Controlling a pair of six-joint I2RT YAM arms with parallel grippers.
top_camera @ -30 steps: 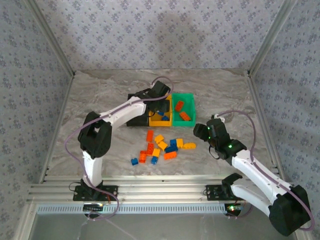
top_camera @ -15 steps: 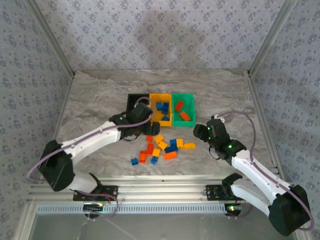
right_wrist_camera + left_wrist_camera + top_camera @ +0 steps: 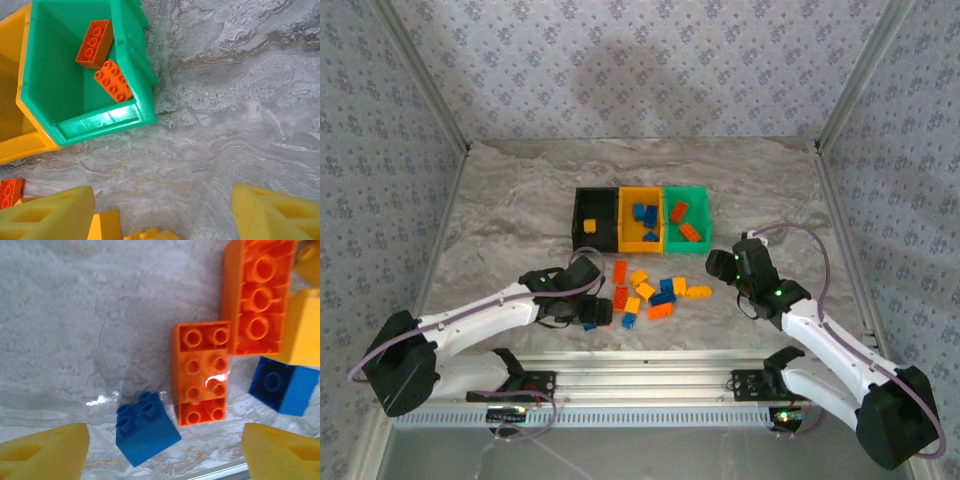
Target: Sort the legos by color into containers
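Top view: three bins in a row mid tabletop (image 3: pixel 520 200), side by side, touching: black bin (image 3: pixel 577 215), yellow-orange bin (image 3: pixel 640 192), green bin (image 3: pixel 686 191). Black bin w/ one yellow brick (image 3: pixel 589 226). Yellow-orange bin w/ a few blue bricks (image 3: pixel 645 213). Green bin w/ two red-orange bricks (image 3: pixel 691 232), same pair in R wrist view (image 3: pixel 113 81), flat on bin floor, one studs up, the other hollow side up, close together.

Loose pile (image 3: pixel 650 292) of blue, yellow and red-orange legos on tabletop just in front of the bins, apart from them.

L fingers (image 3: pixel 595 311) low at the pile's near-left edge, spread wide, gripping nothing. In L wrist view: small blue four-stud brick (image 3: pixel 146 429) on tabletop btw the two yellow tips, nearer the image-left tip, no visible contact w/ either. Just beside it, red-orange eight-stud brick (image 3: pixel 201 372), studs up. Past that, second red-orange brick (image 3: pixel 257 295), hollow side up, touching the first at a corner. Yellow block (image 3: pixel 305 325) and another blue brick (image 3: pixel 284 387) at image right, the two touching.

R fingers (image 3: pixel 722 267) at the pile's right side, near the green bin's near-right corner, also wide apart, empty. In R wrist view: bare marbled tabletop btw the tips, green bin at upper left, yellow lego (image 3: pixel 105 225) at bottom edge by the image-left tip.
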